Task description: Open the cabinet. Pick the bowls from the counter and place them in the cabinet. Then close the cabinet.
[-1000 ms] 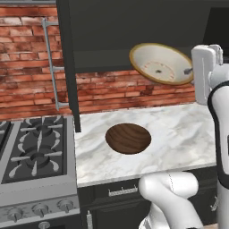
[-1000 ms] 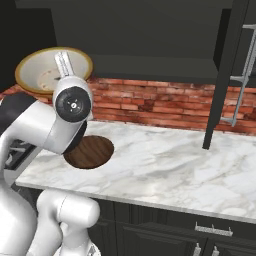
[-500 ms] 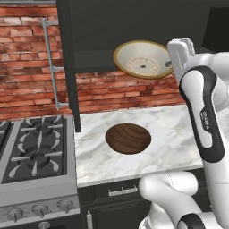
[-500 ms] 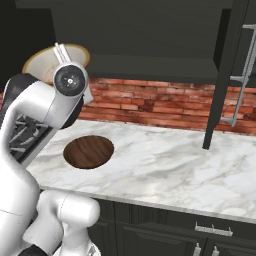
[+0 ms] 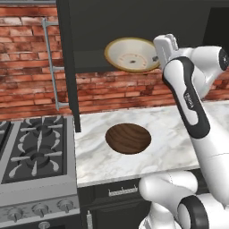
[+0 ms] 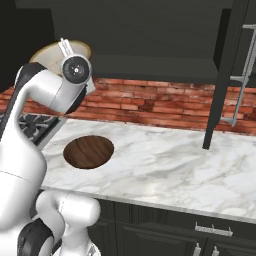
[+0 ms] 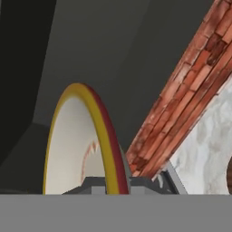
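Bowls first: the cream bowl [image 5: 131, 54] with the tan rim is up in the air, tipped only a little with its open side up in the left base view, right in front of the open black cabinet [image 5: 134, 27], about level with the cabinet's bottom edge. The pincer [image 5: 157, 57] is clamped on the cream bowl's rim at its right side, with the white arm [image 5: 188, 98] bent up over the tabletop to reach it. From the hand view you get the rim edge-on, with the tips shut on either side of it down at the bottom. The dark brown wood-grain bowl [image 5: 128, 138] sits flat on the marble tabletop [image 5: 174, 125], toward its left part, well below the held one. Both cabinet doors hang open: the left door [image 5: 67, 67] sticks out edge-on near the stove, with its long silver handle [image 5: 50, 62] on the brick side, and the right door [image 6: 227, 75] stands out at the far right of the right base view. The gas stovetop [image 5: 31, 147] is just left of the tabletop, and red brick [image 5: 116, 89] runs behind it all.
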Robot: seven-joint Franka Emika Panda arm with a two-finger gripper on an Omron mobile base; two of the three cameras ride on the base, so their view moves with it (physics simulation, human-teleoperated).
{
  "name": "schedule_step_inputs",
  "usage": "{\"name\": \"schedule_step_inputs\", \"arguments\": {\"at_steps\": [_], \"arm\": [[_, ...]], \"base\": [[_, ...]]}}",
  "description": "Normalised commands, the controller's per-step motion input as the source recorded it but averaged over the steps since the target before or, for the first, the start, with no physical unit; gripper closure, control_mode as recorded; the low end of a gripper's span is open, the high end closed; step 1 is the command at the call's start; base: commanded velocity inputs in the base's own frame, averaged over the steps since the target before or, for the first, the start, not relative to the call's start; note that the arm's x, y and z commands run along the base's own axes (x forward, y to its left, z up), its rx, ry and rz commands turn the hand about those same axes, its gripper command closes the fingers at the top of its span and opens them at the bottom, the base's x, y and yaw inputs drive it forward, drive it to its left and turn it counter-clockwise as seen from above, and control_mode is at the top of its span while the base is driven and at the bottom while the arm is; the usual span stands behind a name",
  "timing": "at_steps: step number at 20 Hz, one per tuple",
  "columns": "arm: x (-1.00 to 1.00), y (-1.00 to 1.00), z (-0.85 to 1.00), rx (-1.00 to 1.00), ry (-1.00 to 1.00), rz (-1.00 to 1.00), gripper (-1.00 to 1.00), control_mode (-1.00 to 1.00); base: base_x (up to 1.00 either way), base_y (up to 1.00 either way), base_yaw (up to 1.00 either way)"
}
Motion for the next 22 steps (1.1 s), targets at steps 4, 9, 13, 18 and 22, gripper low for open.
{"name": "schedule_step_inputs", "arguments": {"at_steps": [4, 9, 13, 18, 22], "arm": [[0.52, 0.15, 0.00, 0.00, 0.00, 0.00, 1.00, -1.00], [0.57, 0.14, 0.00, 0.00, 0.08, 0.00, 1.00, -1.00], [0.37, 0.04, -0.01, 0.00, 0.02, 0.00, 1.00, -1.00], [0.35, 0.03, -0.04, 0.00, 0.00, 0.00, 1.00, -1.00], [0.14, 0.01, -0.10, 0.00, 0.00, 0.00, 1.00, -1.00]], "base": [[0.00, 0.00, 0.00], [0.00, 0.00, 0.00], [0.00, 0.00, 0.00], [0.00, 0.00, 0.00], [0.00, 0.00, 0.00]]}}
